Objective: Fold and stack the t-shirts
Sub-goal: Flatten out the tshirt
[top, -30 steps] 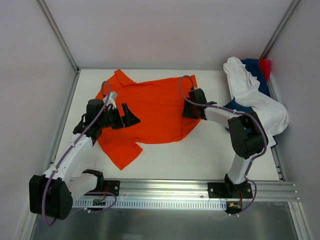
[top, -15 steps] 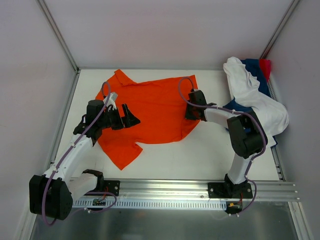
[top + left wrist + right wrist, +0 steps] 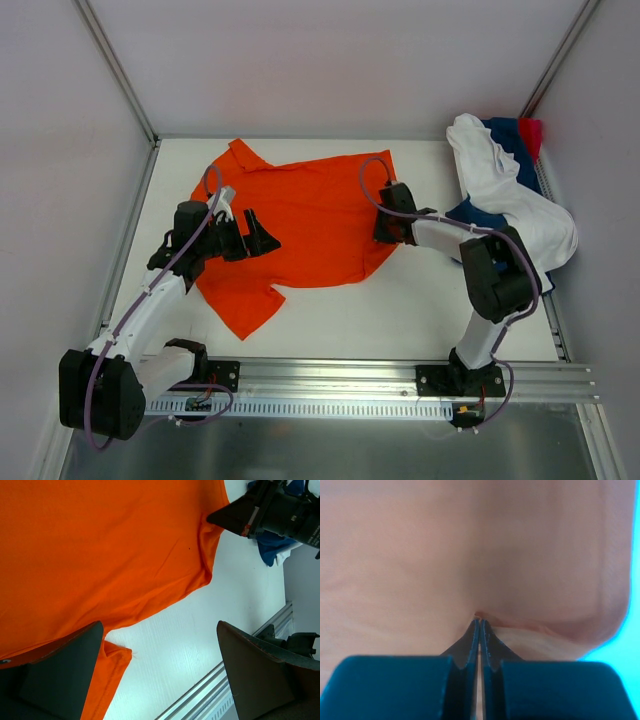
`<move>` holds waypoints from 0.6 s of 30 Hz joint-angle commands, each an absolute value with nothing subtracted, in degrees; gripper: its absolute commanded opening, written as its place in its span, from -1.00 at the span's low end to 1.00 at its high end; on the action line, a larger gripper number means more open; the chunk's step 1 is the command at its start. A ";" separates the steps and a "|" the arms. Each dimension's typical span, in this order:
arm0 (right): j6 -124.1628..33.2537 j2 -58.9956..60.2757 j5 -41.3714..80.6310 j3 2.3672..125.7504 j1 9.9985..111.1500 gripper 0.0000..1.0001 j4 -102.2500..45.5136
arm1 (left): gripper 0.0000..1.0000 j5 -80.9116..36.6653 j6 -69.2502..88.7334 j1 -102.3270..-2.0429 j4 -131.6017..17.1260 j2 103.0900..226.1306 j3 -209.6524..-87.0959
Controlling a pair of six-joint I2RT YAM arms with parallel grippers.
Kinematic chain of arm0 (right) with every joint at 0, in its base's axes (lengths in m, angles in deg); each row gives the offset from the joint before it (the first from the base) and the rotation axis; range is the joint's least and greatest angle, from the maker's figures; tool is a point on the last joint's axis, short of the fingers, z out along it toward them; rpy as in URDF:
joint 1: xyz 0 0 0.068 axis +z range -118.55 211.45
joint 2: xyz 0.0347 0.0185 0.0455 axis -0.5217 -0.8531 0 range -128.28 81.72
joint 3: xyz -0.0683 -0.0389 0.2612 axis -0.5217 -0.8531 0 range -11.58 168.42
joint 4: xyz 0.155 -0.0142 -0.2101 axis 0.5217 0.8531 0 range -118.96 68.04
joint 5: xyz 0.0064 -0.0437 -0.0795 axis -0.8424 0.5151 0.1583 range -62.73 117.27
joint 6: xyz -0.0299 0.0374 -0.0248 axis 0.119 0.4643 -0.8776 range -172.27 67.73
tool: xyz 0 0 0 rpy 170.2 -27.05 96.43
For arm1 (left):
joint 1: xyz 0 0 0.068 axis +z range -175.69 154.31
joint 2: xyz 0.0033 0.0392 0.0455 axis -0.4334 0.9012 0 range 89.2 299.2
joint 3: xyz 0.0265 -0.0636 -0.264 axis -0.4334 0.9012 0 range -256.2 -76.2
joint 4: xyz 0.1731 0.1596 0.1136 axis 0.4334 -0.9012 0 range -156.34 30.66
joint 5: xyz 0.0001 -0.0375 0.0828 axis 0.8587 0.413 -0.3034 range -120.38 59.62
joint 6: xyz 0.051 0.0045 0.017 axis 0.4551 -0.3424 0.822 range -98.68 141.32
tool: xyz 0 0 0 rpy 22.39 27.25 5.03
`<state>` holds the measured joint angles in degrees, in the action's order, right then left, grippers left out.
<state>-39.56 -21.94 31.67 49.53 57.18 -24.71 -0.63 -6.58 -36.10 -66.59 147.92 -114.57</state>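
The bright orange t-shirt lies spread on the white table, one sleeve toward the far left. My left gripper hovers over its left part, open and empty; in the left wrist view its jaws stand wide over the shirt's hem and bare table. My right gripper is at the shirt's right edge, shut on the cloth; in the right wrist view the fingertips pinch a fold of the shirt. It also shows in the left wrist view.
A white t-shirt is heaped at the far right over a navy blue one, with a red-pink one in the back corner. Grey walls enclose the table; a metal rail runs along the near edge.
My right gripper has shifted slightly to the right and nearer, holding the orange shirt's right edge. The left arm has hardly moved.
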 commanded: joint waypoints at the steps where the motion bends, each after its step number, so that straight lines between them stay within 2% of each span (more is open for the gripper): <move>1: -39.26 -12.01 36.58 47.32 57.37 -0.99 -18.00 | 0.98 0.03 -6.98 -36.06 -64.44 146.69 -113.82; 11: -35.57 9.19 42.03 36.86 59.75 -0.99 -6.73 | 0.98 -0.06 -6.98 -35.97 -64.35 146.77 -114.00; 18: -32.15 16.49 44.66 30.27 62.47 -0.99 -4.18 | 0.98 0.11 -6.89 -35.97 -64.44 146.07 -113.74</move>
<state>-35.10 13.30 41.62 32.35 61.03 -7.29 -0.67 -6.58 -36.10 -65.93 147.73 -114.09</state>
